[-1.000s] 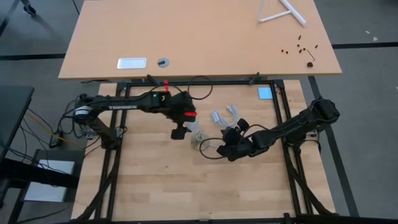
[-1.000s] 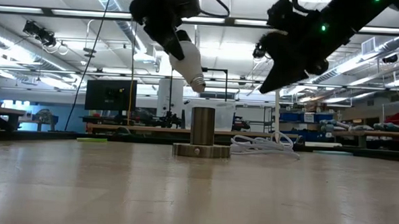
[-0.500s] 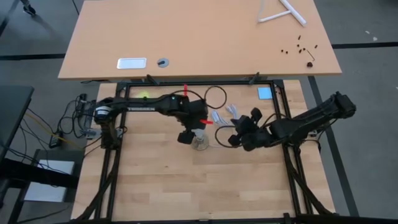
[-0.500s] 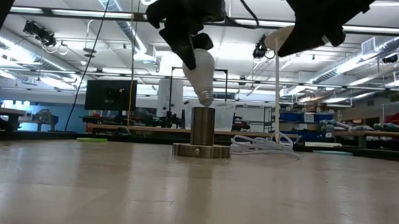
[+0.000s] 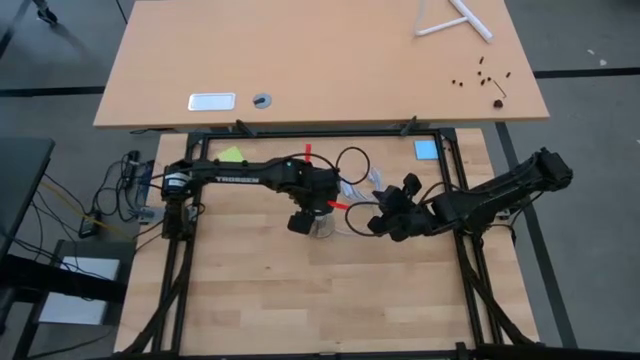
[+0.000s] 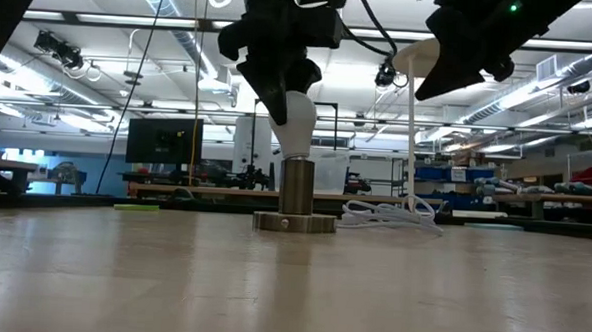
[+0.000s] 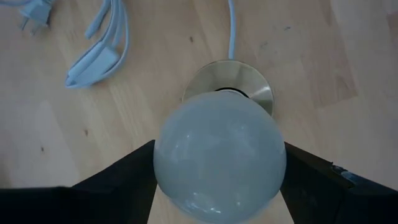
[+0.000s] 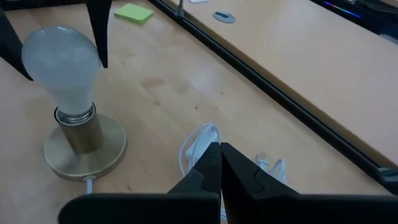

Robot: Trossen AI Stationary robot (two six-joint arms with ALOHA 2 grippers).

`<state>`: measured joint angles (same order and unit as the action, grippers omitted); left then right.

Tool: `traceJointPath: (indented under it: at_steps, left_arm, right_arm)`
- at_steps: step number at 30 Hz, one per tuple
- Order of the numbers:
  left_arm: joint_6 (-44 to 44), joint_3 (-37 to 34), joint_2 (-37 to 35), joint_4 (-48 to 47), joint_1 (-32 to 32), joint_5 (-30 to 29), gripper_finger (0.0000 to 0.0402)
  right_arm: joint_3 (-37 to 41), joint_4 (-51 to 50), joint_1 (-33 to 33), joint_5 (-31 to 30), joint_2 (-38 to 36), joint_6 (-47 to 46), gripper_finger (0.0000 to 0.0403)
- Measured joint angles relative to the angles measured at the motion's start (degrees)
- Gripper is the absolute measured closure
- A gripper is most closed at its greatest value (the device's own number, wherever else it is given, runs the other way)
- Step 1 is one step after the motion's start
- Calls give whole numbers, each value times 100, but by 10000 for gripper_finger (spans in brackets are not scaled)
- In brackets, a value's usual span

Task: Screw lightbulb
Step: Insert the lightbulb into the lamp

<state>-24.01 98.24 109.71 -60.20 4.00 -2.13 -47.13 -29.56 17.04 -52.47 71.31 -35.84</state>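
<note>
The bulb (image 8: 61, 56) is gripped by the left hand (image 7: 219, 167), seated upright in the socket (image 8: 85, 147). The right hand (image 8: 219, 168) is held shut and empty, to the right.

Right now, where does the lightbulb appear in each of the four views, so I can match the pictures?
High view: the lightbulb is near table centre, mostly hidden under the left hand.
Low view: upper middle, upright on the socket.
Left wrist view: large, centre, between the hand's fingers.
Right wrist view: upper left, on the socket.
Shared landmark: the socket's round base with its white cord.
</note>
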Motion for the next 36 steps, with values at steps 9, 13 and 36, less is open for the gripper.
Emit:
traceJointPath:
  at_steps: [9, 13, 36]
  left_arm:
    - [-10, 0, 39, -23, -64, 18, 112]
    - [-13, 1, 39, -64, -76, 13, 112]
    - [-62, -2, 50, 187, -277, -475, 95]
  right_arm:
    - [0, 42, 0, 4, 0, 5, 394]
    - [0, 58, -2, 7, 0, 5, 394]
    - [0, 78, -2, 138, 0, 49, 394]
